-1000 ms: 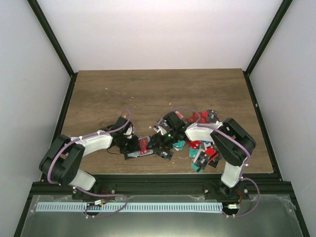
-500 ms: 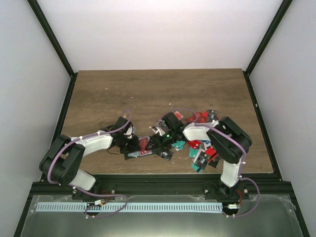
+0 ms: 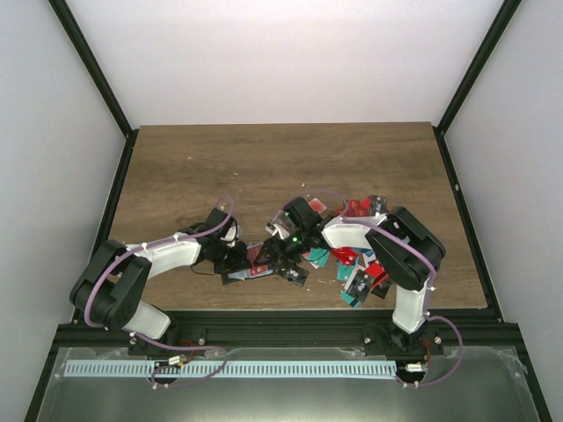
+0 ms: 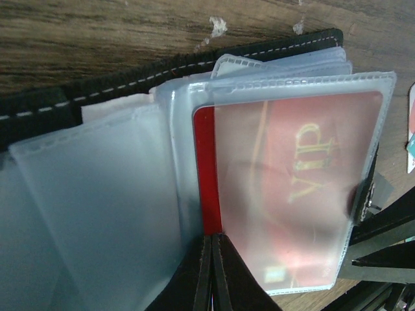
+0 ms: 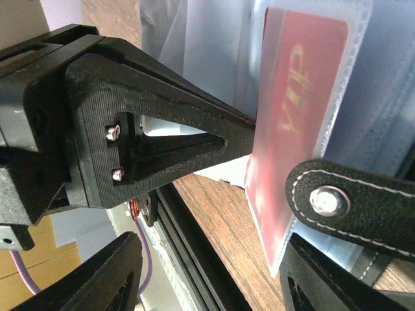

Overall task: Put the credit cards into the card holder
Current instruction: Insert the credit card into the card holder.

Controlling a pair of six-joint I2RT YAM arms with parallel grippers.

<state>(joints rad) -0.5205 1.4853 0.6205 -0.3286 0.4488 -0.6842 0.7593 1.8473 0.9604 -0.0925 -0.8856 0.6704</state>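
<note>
The card holder (image 3: 242, 275) lies open on the table between my two grippers, its black stitched edge (image 4: 130, 84) and clear sleeves showing. A red VIP card (image 4: 305, 194) sits in the top sleeve, its left edge sticking out; it also shows in the right wrist view (image 5: 292, 116). My left gripper (image 4: 213, 238) is shut, its tips against that red edge, with nothing seen between them. My right gripper (image 5: 214, 278) is open wide around the sleeve's lower end, with the holder's snap tab (image 5: 350, 201) by its right finger. The other credit cards (image 3: 361, 264) lie heaped at the right.
The table's black front rail (image 5: 194, 259) runs close under both grippers. The card heap spreads under the right forearm and to both sides of it. The left gripper's black finger (image 5: 162, 129) fills the left of the right wrist view.
The right arm and its gripper have shifted a little to the left toward the holder. The left arm and the holder have stayed put.
</note>
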